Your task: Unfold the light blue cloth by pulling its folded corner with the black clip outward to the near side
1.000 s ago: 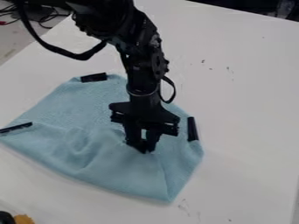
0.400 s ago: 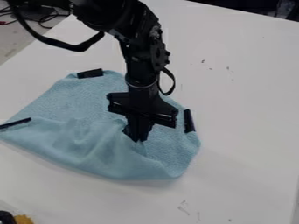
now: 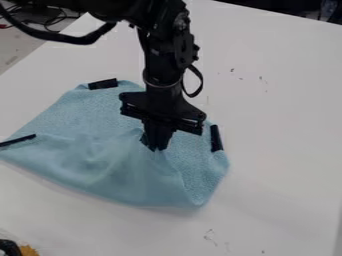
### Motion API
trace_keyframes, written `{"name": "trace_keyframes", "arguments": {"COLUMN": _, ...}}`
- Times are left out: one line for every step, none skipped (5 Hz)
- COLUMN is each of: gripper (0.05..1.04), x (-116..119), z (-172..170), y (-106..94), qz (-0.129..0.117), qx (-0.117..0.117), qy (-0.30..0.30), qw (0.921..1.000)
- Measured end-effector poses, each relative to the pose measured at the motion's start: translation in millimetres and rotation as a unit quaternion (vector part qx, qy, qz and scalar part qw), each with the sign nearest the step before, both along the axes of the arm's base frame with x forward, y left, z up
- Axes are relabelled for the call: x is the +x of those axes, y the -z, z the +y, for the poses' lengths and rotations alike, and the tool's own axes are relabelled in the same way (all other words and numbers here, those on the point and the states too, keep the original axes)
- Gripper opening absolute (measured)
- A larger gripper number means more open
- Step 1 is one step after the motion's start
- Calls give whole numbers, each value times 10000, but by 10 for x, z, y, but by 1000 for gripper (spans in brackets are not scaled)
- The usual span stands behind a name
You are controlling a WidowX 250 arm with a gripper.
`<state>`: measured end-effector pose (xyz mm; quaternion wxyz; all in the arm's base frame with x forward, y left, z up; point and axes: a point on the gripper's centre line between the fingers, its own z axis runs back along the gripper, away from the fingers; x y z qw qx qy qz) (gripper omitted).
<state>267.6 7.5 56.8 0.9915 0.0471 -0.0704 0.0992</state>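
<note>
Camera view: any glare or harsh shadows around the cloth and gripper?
Camera view: soft light, no harsh glare on the white table; faint shadow along the near edge of the blue cloth; black gripper so dark its details merge.

Black two-finger gripper (image 3: 155, 149): fingers parted at first, now closed on light blue cloth (image 3: 133, 175); tips since moved toward far side. Cloth drawn up into folds at fingertips, its near corner pulled farther back. Black strip at cloth's right edge (image 3: 216, 138) shifted slightly far and left.

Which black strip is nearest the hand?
The right strip in the picture; the top strip and left strip lie farther from the hand gripping the blue cloth.
</note>
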Motion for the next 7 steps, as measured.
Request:
{"name": "trace_keyframes", "arguments": {"gripper": 54, "x": -214, "z": -93, "y": -243, "qz": -218, "qx": 183, "qy": -436, "qw": 9986}}
{"name": "trace_keyframes", "arguments": {"gripper": 54, "x": -525, "z": -157, "y": -298, "qz": -363, "qx": 181, "qy": -1062, "qw": 9935}}
{"name": "trace_keyframes", "arguments": {"gripper": 53, "x": -843, "z": -233, "y": -200, "qz": -445, "qx": 22, "qy": -1591, "qw": 9863}}
{"name": "trace_keyframes", "arguments": {"gripper": 53, "x": -1029, "z": -323, "y": -79, "qz": -480, "qx": -142, "qy": -1948, "qw": 9796}}
{"name": "trace_keyframes", "arguments": {"gripper": 53, "x": -1104, "z": -414, "y": 59, "qz": -512, "qx": -419, "qy": -2143, "qw": 9745}}
{"name": "trace_keyframes", "arguments": {"gripper": 53, "x": -1175, "z": -489, "y": 204, "qz": -531, "qx": -601, "qy": -2278, "qw": 9704}}
{"name": "trace_keyframes", "arguments": {"gripper": 53, "x": -1216, "z": -547, "y": 273, "qz": -574, "qx": -734, "qy": -2407, "qw": 9661}}
